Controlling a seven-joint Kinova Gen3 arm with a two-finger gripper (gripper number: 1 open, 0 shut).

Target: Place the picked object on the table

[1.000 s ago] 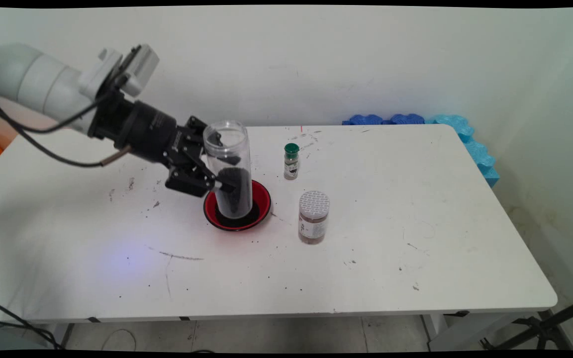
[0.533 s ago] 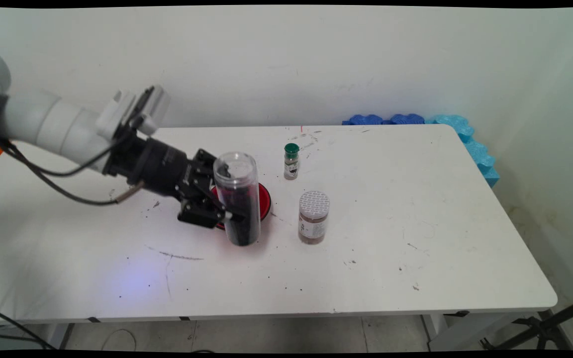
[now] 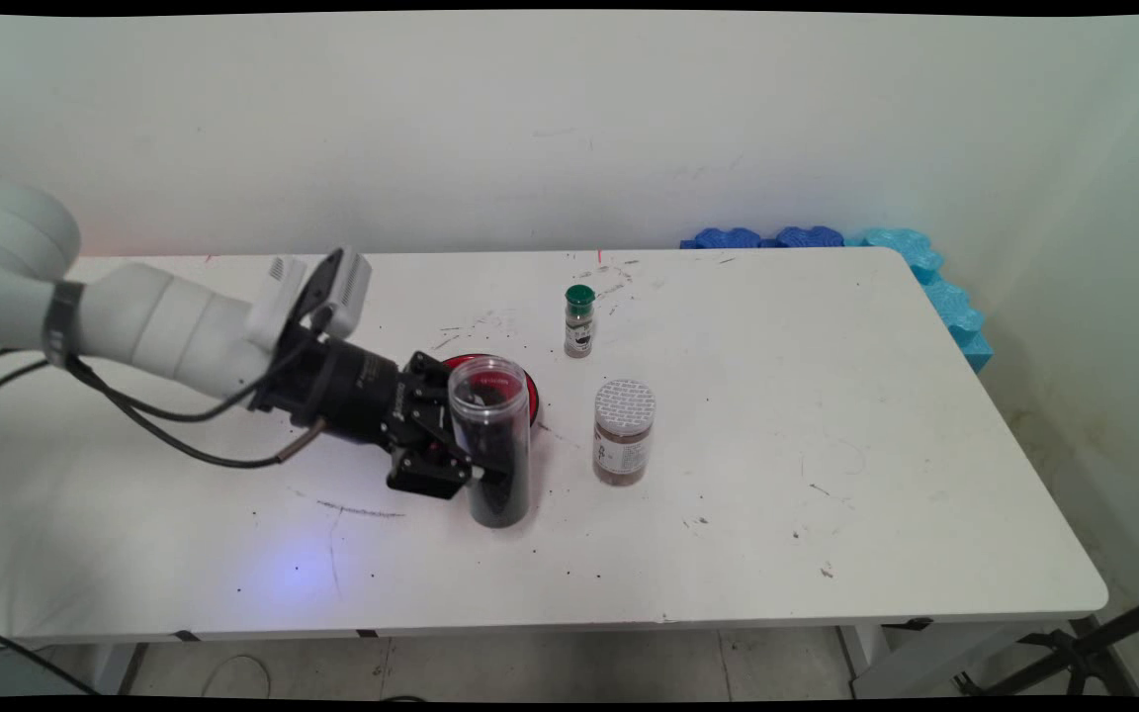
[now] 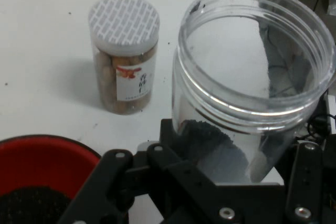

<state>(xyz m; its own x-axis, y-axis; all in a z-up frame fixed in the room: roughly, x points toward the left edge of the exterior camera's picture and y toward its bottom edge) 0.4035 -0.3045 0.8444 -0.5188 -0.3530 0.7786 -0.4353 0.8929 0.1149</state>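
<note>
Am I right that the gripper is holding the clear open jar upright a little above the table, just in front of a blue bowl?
Not quite: the bowl is red, not blue, as the main view shows, with dark grains in it. The rest holds: the gripper is shut on the clear open jar, which is held upright a little above the table just in front of the bowl.

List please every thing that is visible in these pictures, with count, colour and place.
clear jar: 1, transparent, dark grains inside, open top, held upright just in front of the bowl
bowl: 1, red, dark contents, behind the clear jar
snack jar: 1, brown contents, white patterned lid, right of the clear jar
spice bottle: 1, green cap, behind the snack jar
foam pieces: several, blue, table's far right corner
table: 1, white
gripper: 1, black, closed on the clear jar
</note>
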